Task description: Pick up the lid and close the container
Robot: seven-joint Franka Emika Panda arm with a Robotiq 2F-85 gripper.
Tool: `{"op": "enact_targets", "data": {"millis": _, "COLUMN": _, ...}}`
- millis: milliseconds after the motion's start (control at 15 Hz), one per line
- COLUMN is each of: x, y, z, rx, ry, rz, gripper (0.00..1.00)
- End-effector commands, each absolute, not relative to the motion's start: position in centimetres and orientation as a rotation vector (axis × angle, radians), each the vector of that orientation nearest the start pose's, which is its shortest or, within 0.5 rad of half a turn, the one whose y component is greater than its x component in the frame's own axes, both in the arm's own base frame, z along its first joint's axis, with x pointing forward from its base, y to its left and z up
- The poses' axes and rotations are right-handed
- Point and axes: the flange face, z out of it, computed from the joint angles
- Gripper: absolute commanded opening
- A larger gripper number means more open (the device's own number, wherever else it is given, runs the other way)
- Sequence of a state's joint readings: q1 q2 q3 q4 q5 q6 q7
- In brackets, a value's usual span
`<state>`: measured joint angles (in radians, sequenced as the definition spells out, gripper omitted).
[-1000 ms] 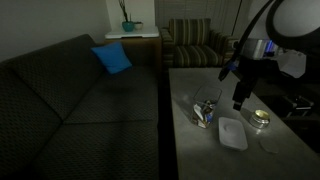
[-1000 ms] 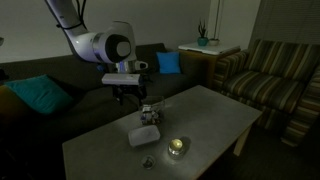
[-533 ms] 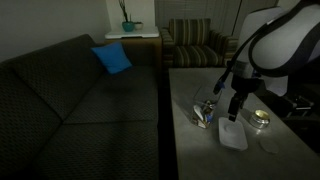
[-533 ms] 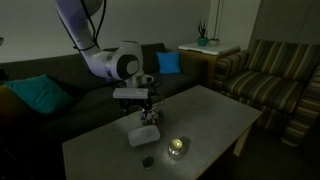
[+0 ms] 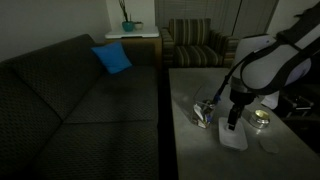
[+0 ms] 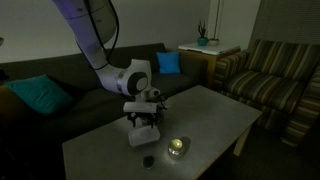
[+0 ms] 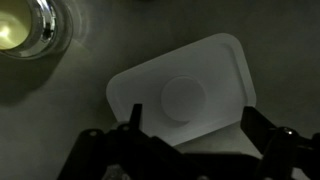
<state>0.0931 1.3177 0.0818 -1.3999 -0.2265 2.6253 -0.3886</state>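
My end effector point(image 7: 192, 128) is spread wide, holding nothing, directly above the lid point(image 7: 185, 95), which lies flat mid-bench point(image 5: 190, 150). Lid's long axis runs nearly along my finger line, slightly tilted. The container point(image 5: 205, 110) is just beside it, toward the bench edge by the sofa point(image 5: 80, 100).

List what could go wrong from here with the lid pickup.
1. The lid lies flat on the table with the open jaws still above it; closing may slide or tip it instead of gripping.
2. The round tin sits close by, so a skidding lid could knock it.
3. The container stands beside the lid and could get bumped on lift-off.
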Motion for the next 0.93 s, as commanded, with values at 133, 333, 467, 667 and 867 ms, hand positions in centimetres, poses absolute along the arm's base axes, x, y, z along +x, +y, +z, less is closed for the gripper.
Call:
{"op": "enact_targets", "data": {"millis": 133, "x": 62.8, "y": 11.2, "z": -10.4, "rx": -2.955, "ry": -1.088, "rz": 0.137, "gripper": 1.0}}
{"op": "enact_targets", "data": {"millis": 333, "x": 62.9, "y": 11.5, "z": -10.9, "rx": -2.945, "ry": -1.1, "rz": 0.146, "gripper": 1.0}}
{"op": "enact_targets", "data": {"millis": 467, "x": 62.6, "y": 11.7, "z": -11.8, "rx": -2.921, "ry": -1.153, "rz": 0.149, "gripper": 1.0}}
{"op": "enact_targets", "data": {"millis": 667, "x": 62.3, "y": 11.8, "z": -12.7, "rx": -2.881, "ry": -1.214, "rz": 0.157, "gripper": 1.0}}
{"op": "enact_targets", "data": {"millis": 867, "x": 62.4, "y": 11.7, "z": -13.2, "rx": -2.88, "ry": -1.237, "rz": 0.149, "gripper": 1.0}}
